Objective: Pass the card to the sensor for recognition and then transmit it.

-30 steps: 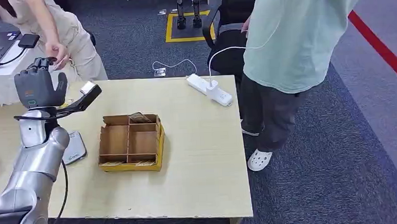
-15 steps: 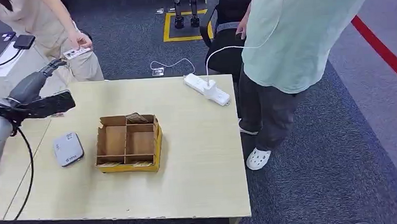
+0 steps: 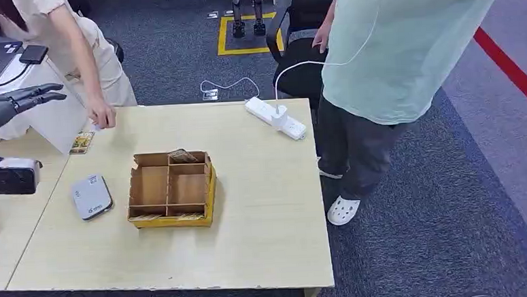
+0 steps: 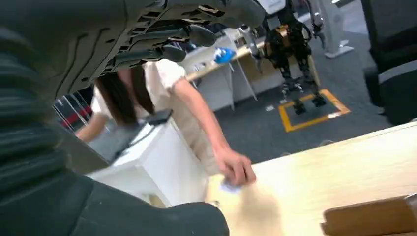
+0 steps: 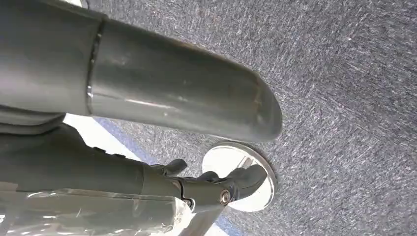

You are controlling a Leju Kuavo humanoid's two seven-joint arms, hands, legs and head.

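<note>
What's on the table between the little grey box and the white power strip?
In the head view, the yellow cardboard divider box sits between the grey sensor and the white power strip; otherwise it's bare table.

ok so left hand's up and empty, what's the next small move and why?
Probably draw the left hand back toward the robot and wait. Its fingers are spread and hold nothing, and a person's hand holds a small pale thing just above the table near its edge, so the handover looks done. Reaching in now would likely crowd that hand.
</note>
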